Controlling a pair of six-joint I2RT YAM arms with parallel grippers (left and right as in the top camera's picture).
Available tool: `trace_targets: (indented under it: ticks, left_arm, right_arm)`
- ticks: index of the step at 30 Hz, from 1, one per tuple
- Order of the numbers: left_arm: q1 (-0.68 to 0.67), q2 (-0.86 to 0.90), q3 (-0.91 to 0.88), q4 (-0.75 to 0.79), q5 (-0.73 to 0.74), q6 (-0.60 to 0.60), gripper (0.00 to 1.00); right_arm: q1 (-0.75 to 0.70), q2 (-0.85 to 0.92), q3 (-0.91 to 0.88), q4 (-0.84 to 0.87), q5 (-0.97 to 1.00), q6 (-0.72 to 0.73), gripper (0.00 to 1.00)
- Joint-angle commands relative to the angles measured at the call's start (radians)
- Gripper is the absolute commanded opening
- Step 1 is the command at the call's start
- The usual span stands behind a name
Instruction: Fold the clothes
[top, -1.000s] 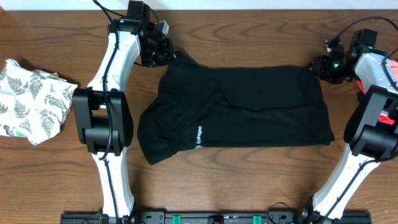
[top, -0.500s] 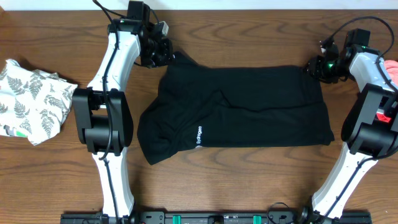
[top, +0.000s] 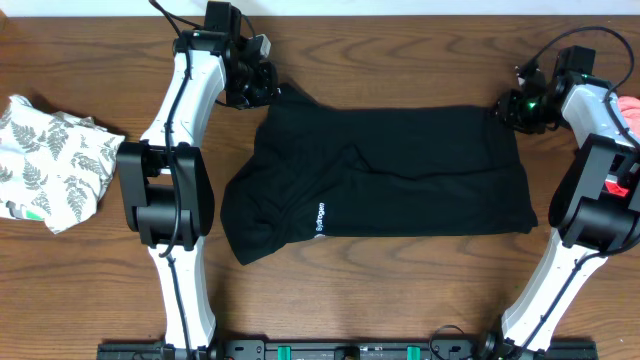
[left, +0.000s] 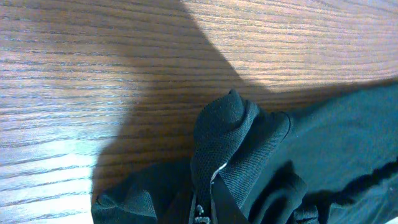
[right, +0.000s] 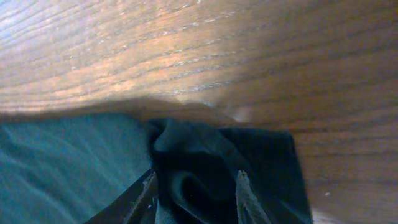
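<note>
Black garment (top: 385, 175) lies spread across the middle of the counter (top: 400, 290), small white logo near its front-left part. Left claw (top: 268, 88) at the far-left corner, pressed together on a bunched ridge of the cloth. Right claw (top: 505, 108) at the far-right corner – fingers (right: 149, 190) partly apart w/ a fold of black fabric between them, not yet pinched. Fern-print piece (top: 50, 165) sits crumpled at the left edge, well apart from the black one – pink piece (top: 630, 105) just shows at the right edge
</note>
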Motion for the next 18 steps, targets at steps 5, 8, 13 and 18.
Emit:
trace_targets:
  ticks: [5,8,13,18]
  left_arm:
    - [0.0,-0.008,0.013,-0.004,-0.012,0.006,0.06]
    - [0.0,-0.008,0.013,-0.004,-0.012,0.006,0.06]
    - [0.0,-0.008,0.013,-0.007,-0.012,0.006,0.06]
    - [0.0,-0.008,0.013,-0.006,-0.012,0.006,0.06]
  right_arm:
    - [0.003,0.012,0.011,0.006,0.024,0.05,0.4]
    - [0.002,0.012,0.011,0.003,0.024,0.086,0.37]
    - [0.003,0.012,0.011,0.005,0.024,0.131,0.36]
    - [0.003,0.012,0.011,0.003,0.024,0.13,0.36]
